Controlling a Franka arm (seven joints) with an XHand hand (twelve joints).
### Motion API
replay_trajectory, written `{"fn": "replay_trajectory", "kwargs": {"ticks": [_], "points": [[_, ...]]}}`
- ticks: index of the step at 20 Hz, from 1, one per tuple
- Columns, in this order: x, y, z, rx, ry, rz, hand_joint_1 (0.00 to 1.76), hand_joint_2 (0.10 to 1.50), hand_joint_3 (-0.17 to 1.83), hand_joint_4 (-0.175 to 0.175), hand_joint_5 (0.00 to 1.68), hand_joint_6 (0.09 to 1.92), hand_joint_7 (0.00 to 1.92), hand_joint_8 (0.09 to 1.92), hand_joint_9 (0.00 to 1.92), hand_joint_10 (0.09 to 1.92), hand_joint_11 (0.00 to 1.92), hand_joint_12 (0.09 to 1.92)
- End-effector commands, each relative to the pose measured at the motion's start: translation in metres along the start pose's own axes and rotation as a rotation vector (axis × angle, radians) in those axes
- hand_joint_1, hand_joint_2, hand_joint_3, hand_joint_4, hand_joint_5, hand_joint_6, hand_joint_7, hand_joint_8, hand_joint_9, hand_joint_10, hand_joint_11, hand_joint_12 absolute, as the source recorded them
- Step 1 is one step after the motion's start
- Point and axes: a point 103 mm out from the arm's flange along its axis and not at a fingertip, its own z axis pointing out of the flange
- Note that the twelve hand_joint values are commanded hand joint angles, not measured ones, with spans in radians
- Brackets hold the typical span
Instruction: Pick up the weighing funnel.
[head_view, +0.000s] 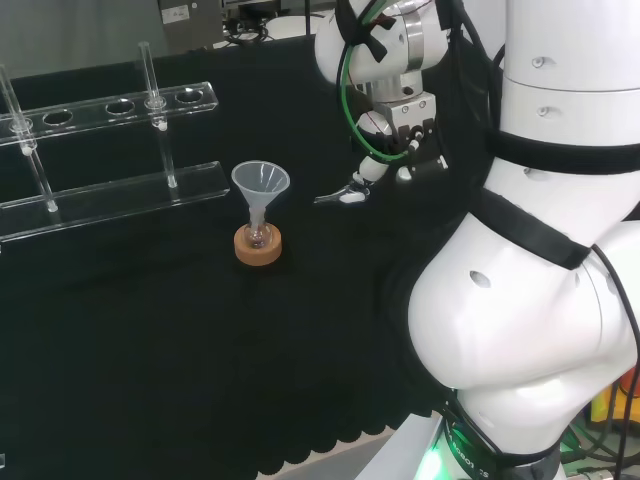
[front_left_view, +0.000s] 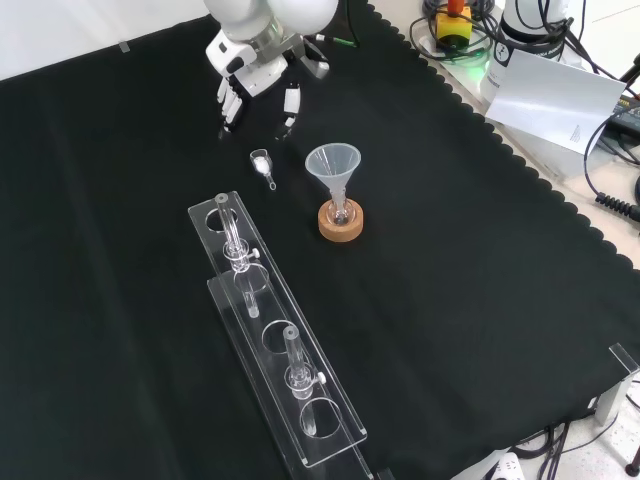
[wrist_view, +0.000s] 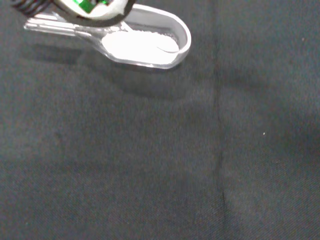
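Observation:
The weighing funnel (front_left_view: 262, 164) lies on the black cloth, a small clear scoop with white powder in its bowl. In the head view the weighing funnel (head_view: 340, 197) lies just left of the hand (head_view: 398, 135). The hand (front_left_view: 256, 84) hangs a little above and behind it in the front view, fingers (front_left_view: 290, 108) straight, spread and pointing down, nothing held. Up close in the wrist view, the weighing funnel (wrist_view: 145, 44) shows its powder, with a blurred part of the hand (wrist_view: 82, 7) over its stem.
The big funnel (front_left_view: 334, 168) stands in a small flask on a cork ring (front_left_view: 340, 222), close to the right of the weighing funnel in the front view. A clear tube rack (front_left_view: 272, 330) with tubes lies nearer the front. The cloth's scalloped edge (front_left_view: 520, 160) runs along the right.

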Motion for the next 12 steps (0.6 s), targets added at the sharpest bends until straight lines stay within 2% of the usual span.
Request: {"fn": "replay_trajectory", "kwargs": {"ticks": [1, 12], "points": [[-0.001, 0.005, 0.009, -0.005, 0.011, -0.016, 0.80, 0.70, 0.49, -0.069, 0.60, 0.10, 0.58, 0.69, 0.83, 0.44, 0.67, 1.15], [0.007, 0.008, 0.024, 0.009, 0.000, -0.041, 0.82, 0.69, 0.49, -0.067, 0.63, 0.14, 0.62, 0.70, 0.86, 0.45, 0.68, 1.15]]}}
